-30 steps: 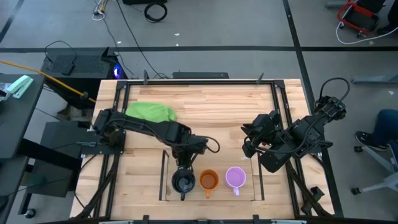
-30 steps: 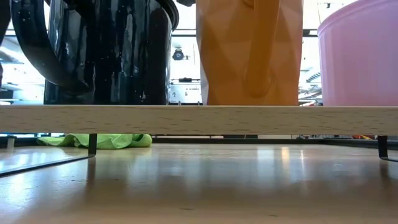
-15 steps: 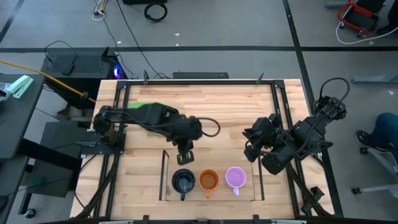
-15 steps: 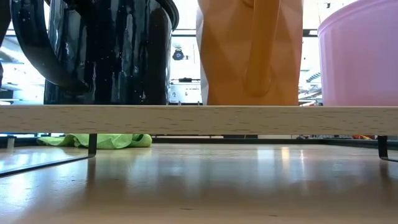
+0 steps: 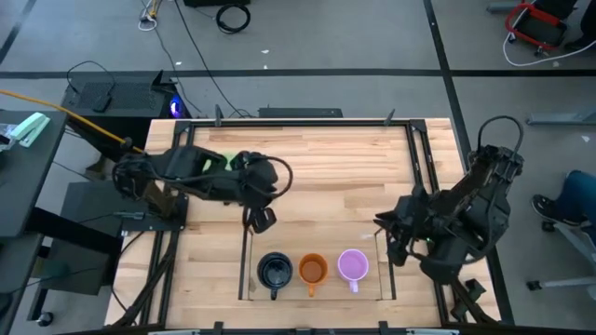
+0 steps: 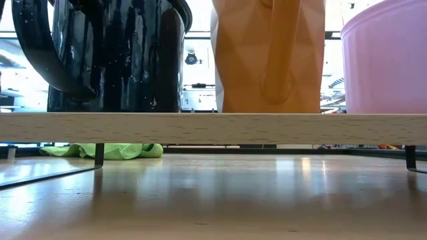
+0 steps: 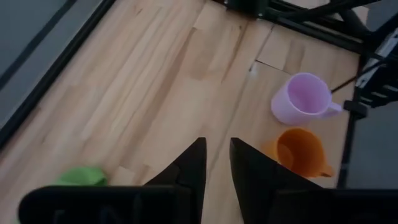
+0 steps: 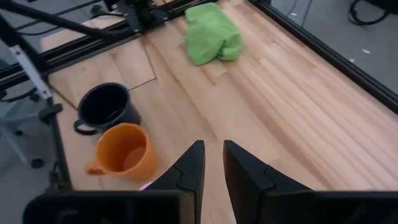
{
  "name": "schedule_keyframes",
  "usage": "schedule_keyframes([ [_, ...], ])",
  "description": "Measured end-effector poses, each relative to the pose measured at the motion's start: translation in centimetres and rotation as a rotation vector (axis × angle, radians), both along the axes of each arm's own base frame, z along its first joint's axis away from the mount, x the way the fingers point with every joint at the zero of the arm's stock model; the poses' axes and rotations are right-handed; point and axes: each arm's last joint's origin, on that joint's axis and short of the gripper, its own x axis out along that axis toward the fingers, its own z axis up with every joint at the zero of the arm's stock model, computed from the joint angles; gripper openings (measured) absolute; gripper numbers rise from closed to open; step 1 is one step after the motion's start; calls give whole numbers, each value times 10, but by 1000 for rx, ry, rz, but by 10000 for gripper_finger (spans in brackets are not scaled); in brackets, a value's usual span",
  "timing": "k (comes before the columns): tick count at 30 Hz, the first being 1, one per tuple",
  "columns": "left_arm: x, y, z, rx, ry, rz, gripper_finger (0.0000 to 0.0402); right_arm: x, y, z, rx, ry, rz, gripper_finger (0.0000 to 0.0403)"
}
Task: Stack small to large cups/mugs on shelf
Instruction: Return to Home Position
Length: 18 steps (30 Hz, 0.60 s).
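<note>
The left arm's tool [image 5: 262, 221] hangs over the pale wooden table [image 5: 326, 167] just behind the low light-wood shelf [image 6: 212, 128] with thin black metal legs, its dark fingers parted by a narrow gap and holding nothing. The right arm's tool [image 5: 385, 233] sits off the shelf's right end, equally narrow and empty. On the shelf three handled mugs stand upright in a row: the dark navy-black mug [image 5: 274, 271] on the left, the orange mug [image 5: 312, 270] in the middle and the lilac-purple mug [image 5: 352, 265] on the right, while a crumpled green cloth [image 8: 211, 34] lies farther back on the table, under the left arm
</note>
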Motion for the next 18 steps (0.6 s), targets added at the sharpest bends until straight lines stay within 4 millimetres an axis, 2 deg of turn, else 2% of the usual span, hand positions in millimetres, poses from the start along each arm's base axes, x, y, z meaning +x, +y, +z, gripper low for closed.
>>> schedule_keyframes([
  [9,-7,-17,-1,37,28,-95,72,-14,16,0,42,-3,76,65],
  [18,-9,-29,0,14,6,-130,84,-22,23,-4,90,207,259,65],
])
